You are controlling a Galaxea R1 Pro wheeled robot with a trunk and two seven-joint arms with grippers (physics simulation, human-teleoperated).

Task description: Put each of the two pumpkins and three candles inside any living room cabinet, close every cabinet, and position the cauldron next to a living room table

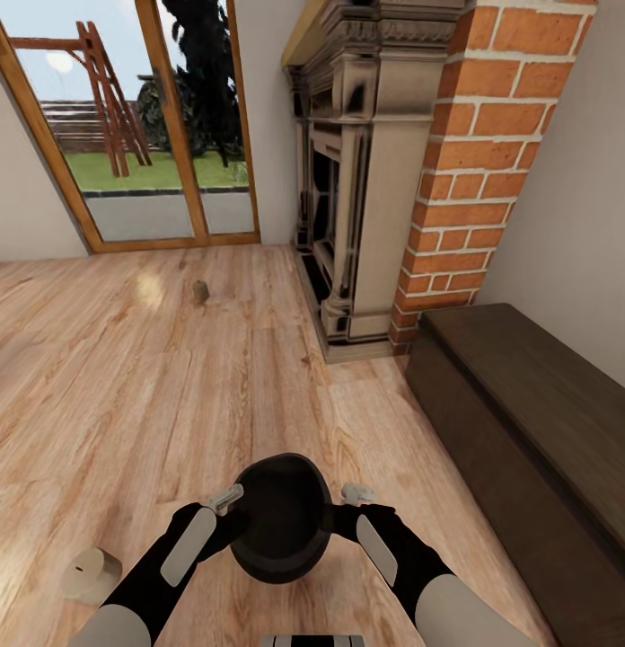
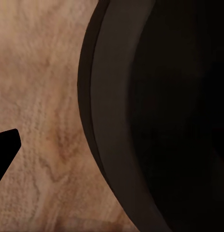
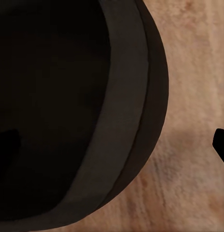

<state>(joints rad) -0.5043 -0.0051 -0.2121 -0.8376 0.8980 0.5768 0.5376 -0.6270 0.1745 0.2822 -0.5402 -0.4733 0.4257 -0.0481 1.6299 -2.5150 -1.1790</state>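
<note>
With the cauldron (image 1: 281,530) between us, we have our left gripper (image 1: 224,500) and right gripper (image 1: 356,495) at its opposite sides, each spread wide across the thick rim (image 2: 114,121). Only the head view is showing a candle (image 1: 200,291) standing well ahead and the cabinet (image 1: 537,431) lying along our right.

The cauldron (image 2: 155,116) presents a thick, matte black rim curving around a dark interior. Beyond the cauldron's outer wall lies the light wood-grain floor (image 2: 39,96). One black fingertip (image 2: 5,147) of the left gripper stands over the floor, apart from the cauldron's wall. The gripper is open.
</note>
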